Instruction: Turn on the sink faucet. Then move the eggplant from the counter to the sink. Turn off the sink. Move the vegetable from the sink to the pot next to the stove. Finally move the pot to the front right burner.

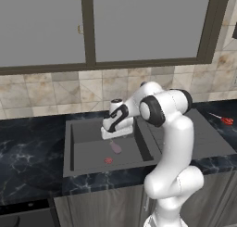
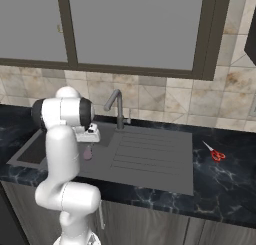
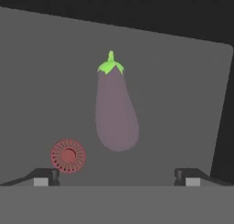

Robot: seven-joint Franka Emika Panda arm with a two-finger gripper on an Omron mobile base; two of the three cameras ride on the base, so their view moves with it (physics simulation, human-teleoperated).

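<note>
Looking down from the hand view, you have the gripper (image 3: 117, 182) hanging over the sink (image 1: 81, 129) with its tips spread wide and nothing between them. The eggplant (image 3: 115, 111) lies flat on the sink floor just ahead of the tips, stem pointing away from you, with the red drain (image 3: 68, 156) close beside its fat end.

The risk is in the grasp. The eggplant is smooth, rounded and tapered, so if you close on the narrow neck or off-centre it will likely squirt out or roll. Come down on the thick part, jaws across its width. Drop too far and the tips will strike the basin floor; drift toward the drain and one finger may catch its rim.

I cannot tell from these pictures whether water is running; check that the faucet (image 2: 116, 106) is off before you lift.

For room: the basin walls stand well apart from the eggplant on the sides you can see, so the descent is open. On the way out, lift straight up above the rim first. The faucet stands just behind the sink and the hand is near it in the right base view, so keep the wrist clear of the spout. Farther off, the scissors (image 2: 215, 153) lie on the counter (image 2: 230, 174), well out of the way.
</note>
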